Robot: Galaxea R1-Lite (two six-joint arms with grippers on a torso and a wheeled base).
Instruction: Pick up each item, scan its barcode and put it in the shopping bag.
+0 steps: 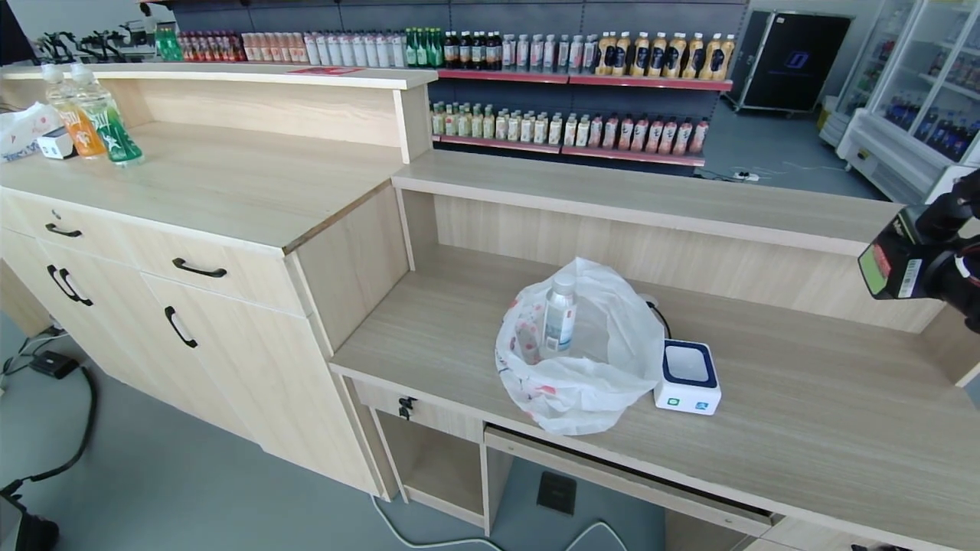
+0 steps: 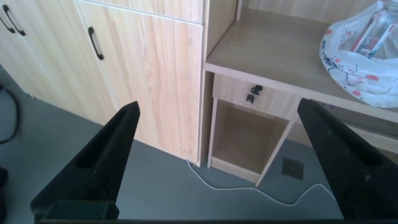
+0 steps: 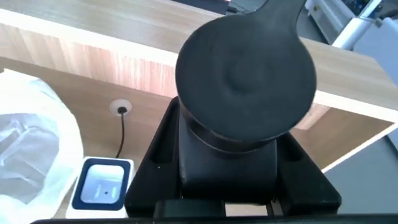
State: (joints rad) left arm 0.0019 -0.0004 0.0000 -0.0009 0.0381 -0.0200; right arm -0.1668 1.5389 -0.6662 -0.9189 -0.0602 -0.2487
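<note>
The white shopping bag [image 1: 605, 375] sits open on the lower counter with a clear bottle [image 1: 560, 314] standing inside it. Right beside the bag lies a white and blue scanner [image 1: 687, 376]. High at the far right, my right gripper [image 1: 938, 264] is shut on a black container [image 1: 888, 264] that carries a green label and a barcode sticker. In the right wrist view this black container [image 3: 245, 81] sits between the fingers, above the scanner [image 3: 99, 183] and the bag [image 3: 31, 143]. My left gripper [image 2: 217, 109] is open over the floor in front of the cabinet, holding nothing.
An orange bottle [image 1: 73, 115] and a green bottle [image 1: 111, 122] stand on the upper counter [image 1: 230, 184] at the far left, next to a small box [image 1: 55, 143]. A raised ledge [image 1: 651, 195] runs behind the lower counter. Shelves of drinks line the back wall.
</note>
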